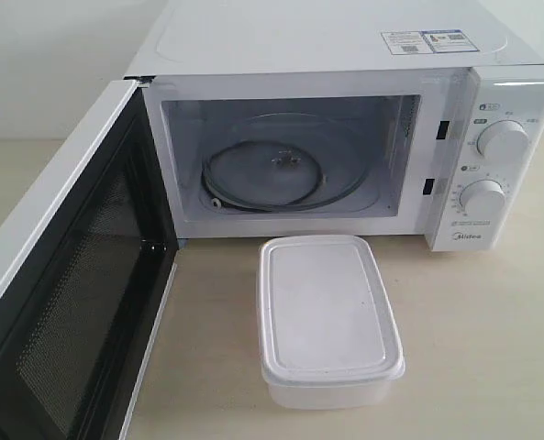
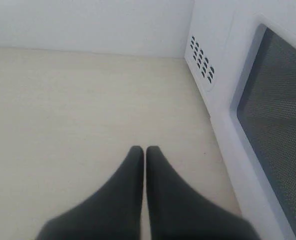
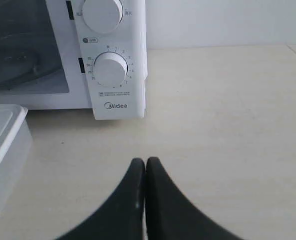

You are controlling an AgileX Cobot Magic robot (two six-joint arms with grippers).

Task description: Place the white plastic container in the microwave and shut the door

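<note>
The right gripper (image 3: 146,162) hangs clenched and empty over the surface (image 3: 227,125), the lidded white plastic container (image 3: 3,145) resting near it toward the left arm's side, untouched. Beyond both stands the microwave (image 3: 113,60), its door (image 2: 277,125) swung wide beside the clenched, empty left gripper (image 2: 145,150).

The white plastic container (image 1: 328,316) sits before the microwave (image 1: 345,137), the door (image 1: 65,302) swung open leftward.

Translucent matt plastic container (image 1: 327,316), glossy white microwave (image 1: 345,110), clear glass turntable (image 1: 285,165), perforated black door (image 1: 70,302) face
</note>
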